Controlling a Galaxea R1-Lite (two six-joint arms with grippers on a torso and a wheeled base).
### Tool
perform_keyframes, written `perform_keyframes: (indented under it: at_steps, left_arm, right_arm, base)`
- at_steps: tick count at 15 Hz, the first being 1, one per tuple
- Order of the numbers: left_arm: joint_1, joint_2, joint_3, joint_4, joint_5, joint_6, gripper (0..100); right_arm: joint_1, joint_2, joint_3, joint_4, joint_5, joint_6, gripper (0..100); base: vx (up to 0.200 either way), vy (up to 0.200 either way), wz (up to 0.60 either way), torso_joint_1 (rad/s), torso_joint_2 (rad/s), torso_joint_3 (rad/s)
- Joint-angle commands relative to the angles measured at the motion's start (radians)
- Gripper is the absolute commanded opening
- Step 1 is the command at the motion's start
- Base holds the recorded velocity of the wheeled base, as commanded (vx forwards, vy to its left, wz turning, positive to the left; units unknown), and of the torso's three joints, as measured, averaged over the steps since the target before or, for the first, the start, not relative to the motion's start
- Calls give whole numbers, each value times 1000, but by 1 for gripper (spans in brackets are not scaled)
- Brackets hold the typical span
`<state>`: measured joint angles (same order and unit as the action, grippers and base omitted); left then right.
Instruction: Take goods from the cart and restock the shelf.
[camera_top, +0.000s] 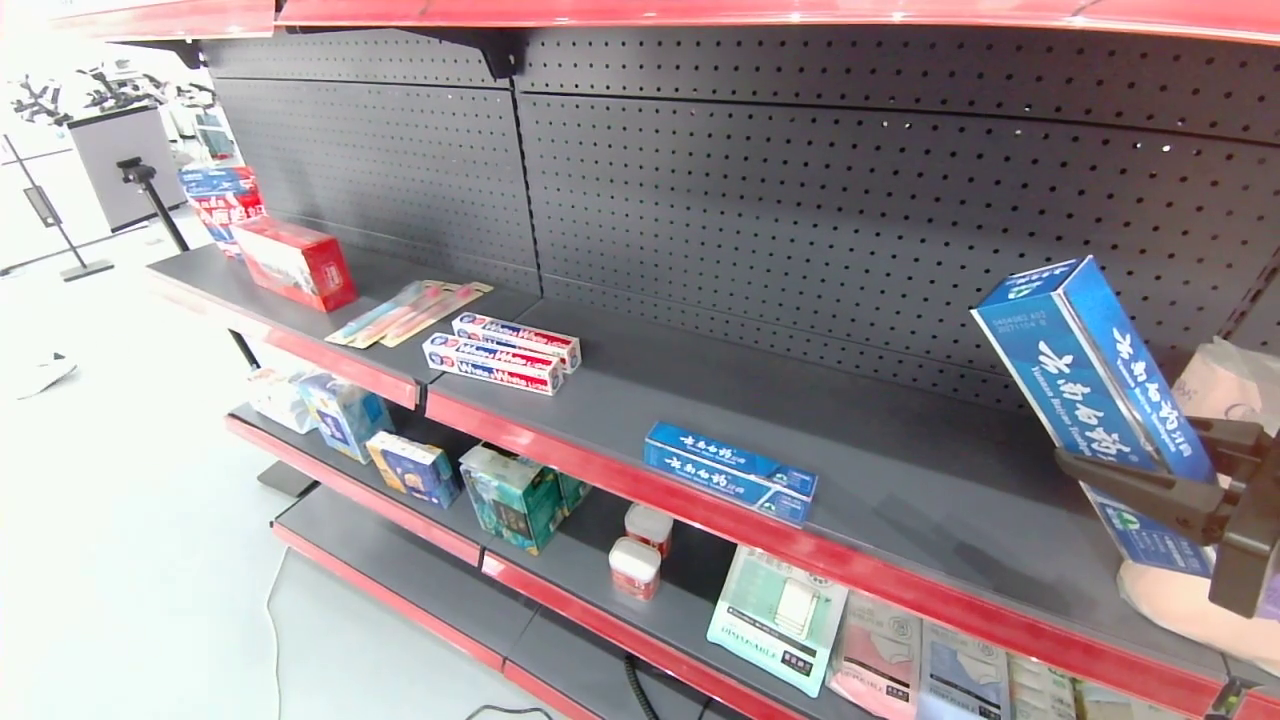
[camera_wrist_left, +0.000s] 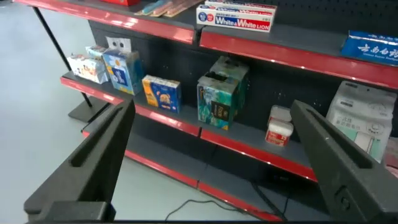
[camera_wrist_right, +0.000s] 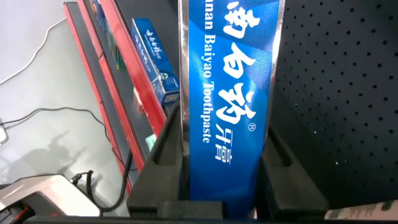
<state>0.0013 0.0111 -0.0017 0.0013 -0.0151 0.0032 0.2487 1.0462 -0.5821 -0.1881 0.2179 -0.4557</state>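
- Head view: the right tool is clamped on a blue toothpaste box, 1 finger on each long side, gripping near its lower end.
- The box stands tilted, its upper end leaning toward the robot's left. It rises above the tool, in front of the perforated back panel.
- The box is held over the right end of the shelf. I cannot tell whether its lower end touches the board.
- Right wrist view: the right tool has both fingers pressed flat against the blue toothpaste box, with no gap visible.
- A second blue box lies flat near the board's front edge, well to the left of the right tool. It also shows beyond the held box in the wrist picture.
- Farther left of that tool lie 2 white toothpaste boxes side by side, then toothbrush packs, then a red box.
- Left wrist view: the left tool has its fingers wide apart and holds nothing.
- Ahead of the left tool, on the lower board, stand a green carton, a blue and yellow carton and 2 small white-capped jars.
- Above these, ahead of the left tool, sit the white toothpaste boxes on the upper board.
- A dark cable lies on the floor below the left tool.
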Motion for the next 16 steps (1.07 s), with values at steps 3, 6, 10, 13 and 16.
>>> perform_keyframes:
  at_steps: [3,6,10,13,16]
  left_arm:
    - [-1,-11,2,-1,1,1,100]
    - [-1,-11,2,-1,0,1,100]
    - [-1,-11,2,-1,1,1,100]
    - [-1,-11,2,-1,1,1,100]
    - [-1,-11,2,-1,1,1,100]
  right_arm:
    - [-9,14,7,-1,0,-1,0]
    - [-5,83,-1,-27,1,-6,0]
    - [9,232,-16,-110,1,-17,0]
    - [12,341,-27,-113,-3,-37,0]
    - [15,525,-53,-280,-3,-41,0]
  base:
    - [0,0,0,0,0,0]
    - [0,0,0,0,0,0]
    - [0,0,0,0,0,0]
    - [0,0,0,0,0,0]
    - [0,0,0,0,0,0]
